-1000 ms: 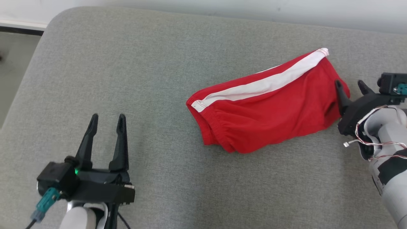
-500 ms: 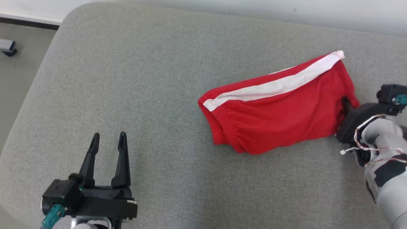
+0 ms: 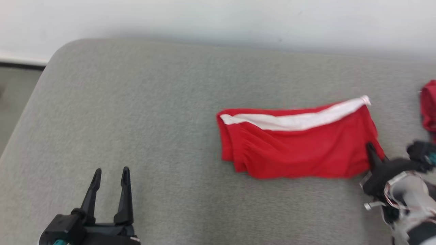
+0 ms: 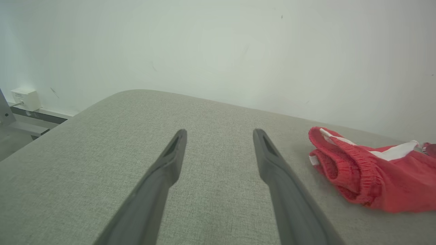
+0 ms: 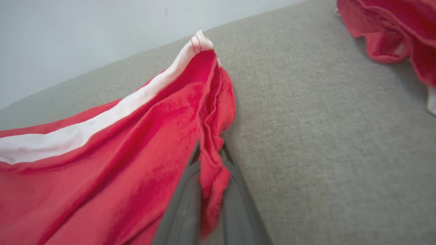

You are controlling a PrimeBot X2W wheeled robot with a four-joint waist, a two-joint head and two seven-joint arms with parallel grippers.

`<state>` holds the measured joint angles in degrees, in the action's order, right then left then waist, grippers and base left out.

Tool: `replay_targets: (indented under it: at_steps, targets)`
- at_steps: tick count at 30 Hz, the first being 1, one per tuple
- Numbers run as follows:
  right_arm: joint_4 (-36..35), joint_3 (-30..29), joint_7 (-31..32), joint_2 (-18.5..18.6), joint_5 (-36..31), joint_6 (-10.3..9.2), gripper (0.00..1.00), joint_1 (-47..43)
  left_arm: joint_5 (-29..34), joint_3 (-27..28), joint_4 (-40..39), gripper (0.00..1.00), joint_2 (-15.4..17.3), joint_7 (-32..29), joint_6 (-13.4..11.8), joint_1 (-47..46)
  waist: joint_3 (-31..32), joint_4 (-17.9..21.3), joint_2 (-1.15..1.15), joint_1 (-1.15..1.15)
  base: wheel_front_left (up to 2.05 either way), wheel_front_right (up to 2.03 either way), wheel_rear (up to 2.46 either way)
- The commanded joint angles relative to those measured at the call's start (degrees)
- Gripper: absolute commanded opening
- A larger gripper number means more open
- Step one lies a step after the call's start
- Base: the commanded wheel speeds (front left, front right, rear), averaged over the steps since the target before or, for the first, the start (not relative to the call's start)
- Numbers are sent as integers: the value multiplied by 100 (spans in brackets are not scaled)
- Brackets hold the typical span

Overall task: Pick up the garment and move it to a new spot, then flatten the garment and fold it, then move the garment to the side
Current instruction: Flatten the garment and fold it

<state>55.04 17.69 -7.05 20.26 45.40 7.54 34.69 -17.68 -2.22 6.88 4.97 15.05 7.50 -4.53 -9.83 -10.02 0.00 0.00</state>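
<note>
While the left hand (image 3: 112,169) hangs spread, the right hand (image 5: 210,147) clamps the red shorts (image 3: 299,149), seemingly their hem.

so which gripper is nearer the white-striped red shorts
The right gripper: its fingers are shut on the red shorts' right edge. The left gripper hangs open over the grey cushion, well off to their left, not touching.

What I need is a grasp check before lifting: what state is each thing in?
shorts: lying rumpled on the cushion, right edge pinched.
right gripper: fingers shut on the shorts' edge.
left gripper: fingers open, holding nothing.
other red garment: crumpled, untouched.
</note>
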Motion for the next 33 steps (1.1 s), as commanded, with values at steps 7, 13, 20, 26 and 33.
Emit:
replay_targets:
  at_steps: [7,13,20,26,33]
  targets:
    - [-417,-117,-40,384,398,-14,0,-808,1,80,-39,100,163,16,-6,266,378,475,0,0,0,0,0]
    - [-620,-79,-114,342,303,-14,0,-858,109,163,-80,100,96,16,-7,393,475,610,0,0,0,0,0]
    - [-919,44,-222,248,135,-14,0,-762,155,186,-105,100,45,16,-6,447,534,679,0,0,0,0,0]
    - [-1446,257,-290,80,-135,-14,0,-782,174,227,-127,100,39,16,-6,418,556,648,0,0,0,0,0]
    - [-2308,535,-121,-297,-617,-14,0,-968,288,253,-79,100,41,16,-6,352,582,498,0,0,0,0,0]
